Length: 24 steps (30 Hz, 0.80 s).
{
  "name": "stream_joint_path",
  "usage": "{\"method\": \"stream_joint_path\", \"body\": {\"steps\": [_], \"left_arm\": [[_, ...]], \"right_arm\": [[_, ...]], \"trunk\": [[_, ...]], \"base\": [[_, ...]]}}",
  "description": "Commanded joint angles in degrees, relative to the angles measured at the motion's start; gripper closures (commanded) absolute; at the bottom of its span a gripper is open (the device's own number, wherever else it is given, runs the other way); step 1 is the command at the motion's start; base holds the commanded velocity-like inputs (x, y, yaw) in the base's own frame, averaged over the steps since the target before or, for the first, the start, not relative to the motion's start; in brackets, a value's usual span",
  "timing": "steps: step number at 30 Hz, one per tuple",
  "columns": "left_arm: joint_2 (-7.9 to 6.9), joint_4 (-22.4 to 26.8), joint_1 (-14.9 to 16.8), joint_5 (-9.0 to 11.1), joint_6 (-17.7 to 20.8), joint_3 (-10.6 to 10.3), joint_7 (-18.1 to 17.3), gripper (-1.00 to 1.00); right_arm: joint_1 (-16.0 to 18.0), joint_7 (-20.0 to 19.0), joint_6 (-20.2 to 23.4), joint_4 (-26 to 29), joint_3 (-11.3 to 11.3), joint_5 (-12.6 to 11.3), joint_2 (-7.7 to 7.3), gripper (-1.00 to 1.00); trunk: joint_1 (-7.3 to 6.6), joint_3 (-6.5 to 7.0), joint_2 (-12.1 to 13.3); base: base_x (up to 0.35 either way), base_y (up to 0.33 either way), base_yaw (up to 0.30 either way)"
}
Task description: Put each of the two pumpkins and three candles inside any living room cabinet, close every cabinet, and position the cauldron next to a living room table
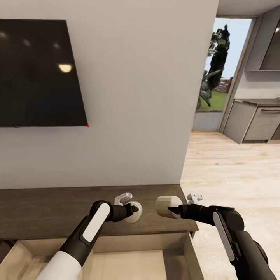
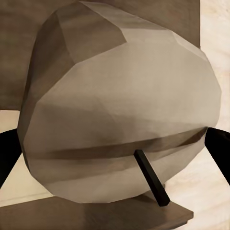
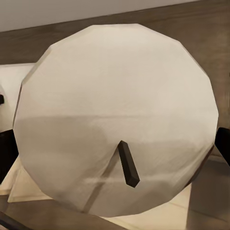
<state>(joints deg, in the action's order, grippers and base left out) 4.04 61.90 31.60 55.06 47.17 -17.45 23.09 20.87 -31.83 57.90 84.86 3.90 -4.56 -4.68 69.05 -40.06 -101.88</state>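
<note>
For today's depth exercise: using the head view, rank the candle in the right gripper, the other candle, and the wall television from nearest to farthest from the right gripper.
1. Candle, between the right gripper's fingers.
2. Other candle, at the left gripper, above the cabinet top.
3. Television, high on the wall, far left.

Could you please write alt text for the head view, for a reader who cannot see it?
Two robot arms each hold a white candle, left and right, above a low brown cabinet whose drawer is open. A dark TV hangs on the wall; a kitchen doorway opens at right.
</note>
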Motion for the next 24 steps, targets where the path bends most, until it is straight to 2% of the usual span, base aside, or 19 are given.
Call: {"method": "stream_joint_path", "body": {"steps": [1,6,13,24], "left_arm": [[0.0,0.06,0.04,0.66,0.03,-0.02,0.56,1.0],[0.0,0.06,0.04,1.05,0.32,-0.08,0.13,1.0],[-0.53,3.02,-0.04,5.72,6.09,0.12,-0.1,1.0],[-0.62,3.5,-0.05,6.28,6.61,0.05,0.02,1.0]], "right_arm": [[0.05,0.14,0.42,0.03,0.05,-0.54,0.01,1.0],[0.05,0.13,0.44,-0.18,0.05,-0.54,0.01,1.0],[0.05,0.09,0.46,-0.49,-0.03,-0.54,-0.03,1.0],[0.05,0.06,0.5,-0.5,-0.04,-0.54,-0.06,1.0]], "trunk": [[0.22,-0.24,-0.45],[1.32,-1.14,-2.45],[1.54,-1.32,-2.85],[1.54,-1.32,-2.85]], "base": [[0.0,0.0,0.0],[0.0,0.0,0.0],[0.0,0.0,0.0],[-0.074,0.0,0.0]]}}
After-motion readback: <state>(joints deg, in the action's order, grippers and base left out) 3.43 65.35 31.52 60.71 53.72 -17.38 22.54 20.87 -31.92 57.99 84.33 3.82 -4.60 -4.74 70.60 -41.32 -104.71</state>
